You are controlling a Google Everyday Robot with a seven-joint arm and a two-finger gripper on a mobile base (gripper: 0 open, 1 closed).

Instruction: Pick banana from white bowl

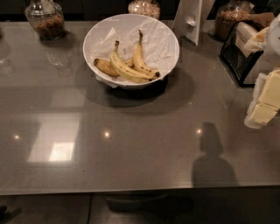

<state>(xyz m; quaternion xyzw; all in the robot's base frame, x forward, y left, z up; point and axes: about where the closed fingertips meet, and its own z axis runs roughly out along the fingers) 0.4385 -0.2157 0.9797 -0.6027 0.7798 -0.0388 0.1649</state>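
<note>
The white bowl (pixel 89 36), lined with crumpled white paper, stands at the back middle of the grey counter. Three bananas lie in its front half. The banana (pixel 125 71) is the longest and most curved one, yellow with brown speckles, its stem pointing to the back and its dark tip to the right. A shorter, straighter yellow banana (pixel 139 57) lies just right of it, and a stubby brownish one (pixel 105 66) just left. My gripper (pixel 264 104), pale yellow and white, hangs at the right edge of the view, well right of the bowl and apart from it.
Glass jars stand along the back at the left (pixel 45 19), the middle (pixel 143 6) and the right (pixel 229 17). A white stand (pixel 190 19) is just right of the bowl, toward the back. A black rack (pixel 239 54) sits at the right. The counter's front edge (pixel 131 190) runs across the bottom.
</note>
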